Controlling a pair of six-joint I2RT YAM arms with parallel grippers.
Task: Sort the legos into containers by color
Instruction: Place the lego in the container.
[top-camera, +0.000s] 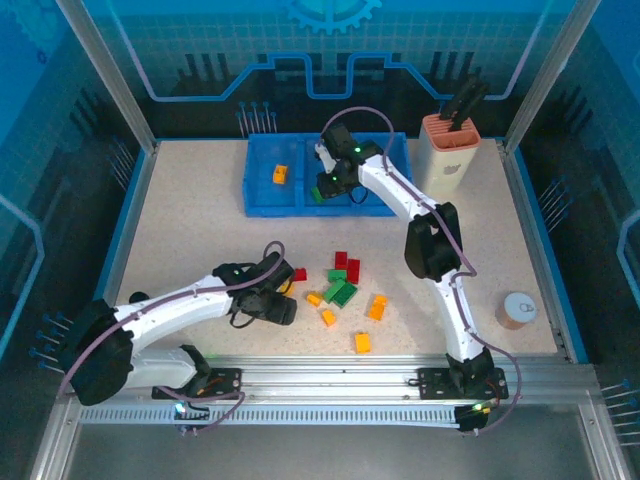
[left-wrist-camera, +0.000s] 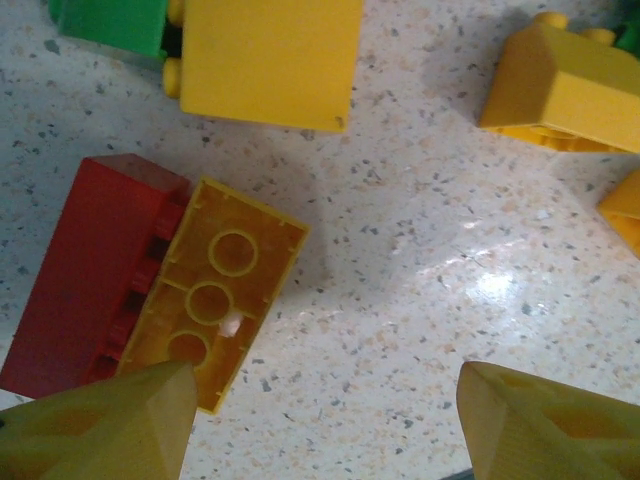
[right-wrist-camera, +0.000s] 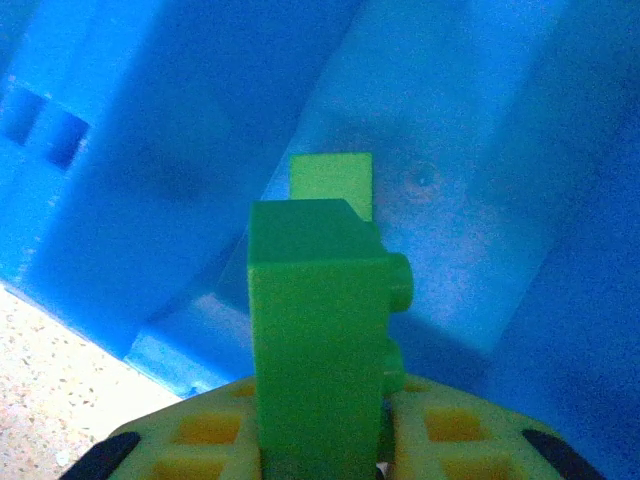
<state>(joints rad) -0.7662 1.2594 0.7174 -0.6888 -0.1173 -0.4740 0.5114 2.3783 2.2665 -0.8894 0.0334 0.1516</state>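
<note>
The right gripper (right-wrist-camera: 320, 440) clamps a green brick (right-wrist-camera: 318, 300) upright, low between the walls of the blue tray (top-camera: 262, 205), apparently in its middle compartment, likely so it drops beside the green piece (right-wrist-camera: 332, 185) lying there. The left gripper (left-wrist-camera: 322, 415) hangs empty, jaws apart, over an upturned yellow brick (left-wrist-camera: 215, 285) touching a red brick (left-wrist-camera: 80, 290). Bare tabletop (left-wrist-camera: 420, 300) opens on one side, and the red brick crowds the other.

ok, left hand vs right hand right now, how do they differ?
Left hand is open and empty; right hand is shut on a green brick. Left hand is low over the table, next to a red brick and an upturned yellow brick; right hand is over the blue tray. Shared: both have yellow fingers.
</note>
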